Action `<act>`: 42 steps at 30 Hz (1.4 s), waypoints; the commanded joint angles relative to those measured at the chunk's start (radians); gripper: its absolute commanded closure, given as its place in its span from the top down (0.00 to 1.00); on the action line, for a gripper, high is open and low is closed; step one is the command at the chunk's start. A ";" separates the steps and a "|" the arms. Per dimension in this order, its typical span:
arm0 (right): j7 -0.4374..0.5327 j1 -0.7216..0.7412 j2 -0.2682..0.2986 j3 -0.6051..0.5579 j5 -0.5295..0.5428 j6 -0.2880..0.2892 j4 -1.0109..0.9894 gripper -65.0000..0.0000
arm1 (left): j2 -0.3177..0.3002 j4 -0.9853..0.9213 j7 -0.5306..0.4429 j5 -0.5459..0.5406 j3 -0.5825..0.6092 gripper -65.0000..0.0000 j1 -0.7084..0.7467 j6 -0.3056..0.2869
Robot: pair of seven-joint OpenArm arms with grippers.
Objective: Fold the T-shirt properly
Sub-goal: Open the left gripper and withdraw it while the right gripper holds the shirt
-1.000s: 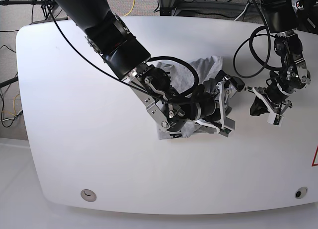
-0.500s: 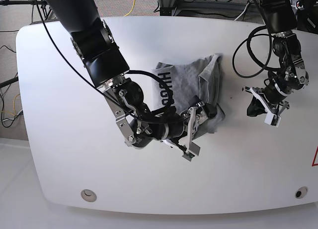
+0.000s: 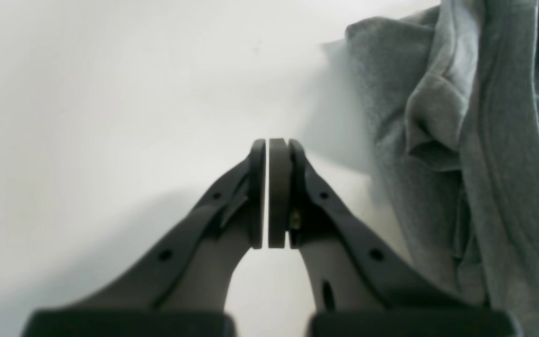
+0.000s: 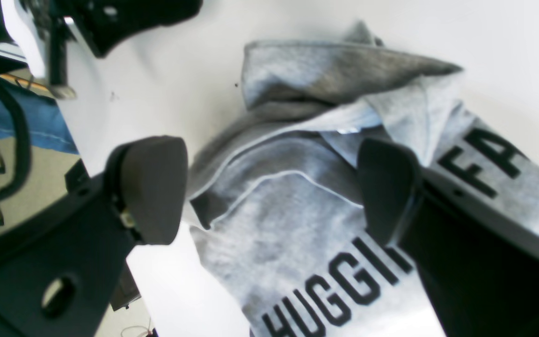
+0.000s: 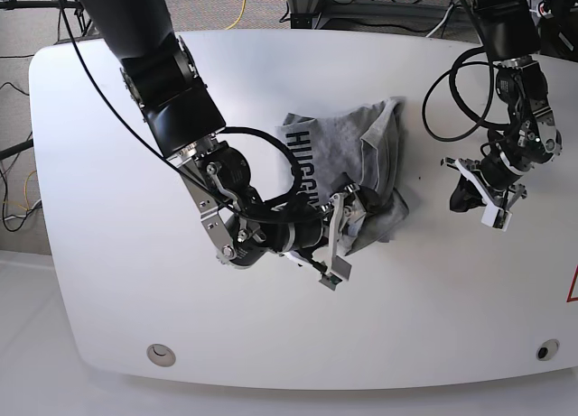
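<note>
White glossy tabletop (image 5: 117, 163). Right gripper (image 4: 269, 187) jaws spread wide, empty, above crumpled light heather-grey cotton T-shirt (image 5: 352, 159) with black block lettering, lying mid-table. Left gripper (image 3: 269, 192) pads pressed together, empty, just beside shirt's edge.

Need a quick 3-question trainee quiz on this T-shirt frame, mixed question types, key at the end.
1. True or false: the left gripper is closed on a fold of the T-shirt.
2. Multiple choice: how does the right gripper stand? A) shut beside the shirt B) open over the shirt C) out of view
3. Short answer: in the right wrist view, what is printed on the grey fabric?

Key
1. False. Its jaws are shut on nothing, over the bare white table, with the shirt off to one side.
2. B. The jaws are spread wide with the crumpled shirt between them.
3. Black block capitals; "HUGGI" is readable, the rest is partly hidden.
</note>
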 commanded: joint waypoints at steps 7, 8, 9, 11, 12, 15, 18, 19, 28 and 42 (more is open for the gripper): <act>0.021 0.041 0.071 0.007 0.017 0.009 0.018 0.84 | -0.075 0.026 -0.019 -0.019 -0.029 0.00 -0.045 -0.002; 0.021 0.041 0.078 0.007 0.017 0.009 0.018 0.83 | -0.078 0.028 -0.019 -0.019 -0.034 0.00 -0.045 -0.002; 0.023 0.041 0.093 0.007 0.017 0.009 0.018 0.83 | -0.084 0.032 -0.017 -0.019 -0.054 0.00 -0.045 -0.002; 0.023 0.038 0.104 0.007 0.017 0.009 0.018 0.83 | -0.092 0.040 -0.015 -0.019 -0.077 0.00 -0.045 -0.002; 0.029 0.037 0.108 0.007 0.017 0.009 0.018 0.83 | -0.092 0.045 -0.015 -0.019 -0.088 0.00 -0.045 -0.002; 0.052 0.032 0.122 0.007 0.017 0.009 0.018 0.83 | -0.093 0.057 -0.015 -0.019 -0.108 0.00 -0.040 -0.002; 0.080 0.032 0.125 0.004 0.016 0.006 0.017 0.83 | -0.109 0.075 -0.014 -0.019 -0.117 0.00 -0.037 -0.002; 0.087 0.031 0.125 0.004 0.014 0.006 0.017 0.83 | -0.112 0.078 -0.014 -0.019 -0.117 0.00 -0.034 -0.002; 0.121 0.038 0.091 0.002 -0.049 0.011 0.012 0.68 | -0.113 0.115 0.015 -0.019 -0.115 0.00 -0.008 -0.002; 0.121 0.000 -0.047 0.005 -0.354 0.038 -0.055 0.63 | -0.112 0.112 0.015 -0.019 -0.117 0.00 0.016 -0.002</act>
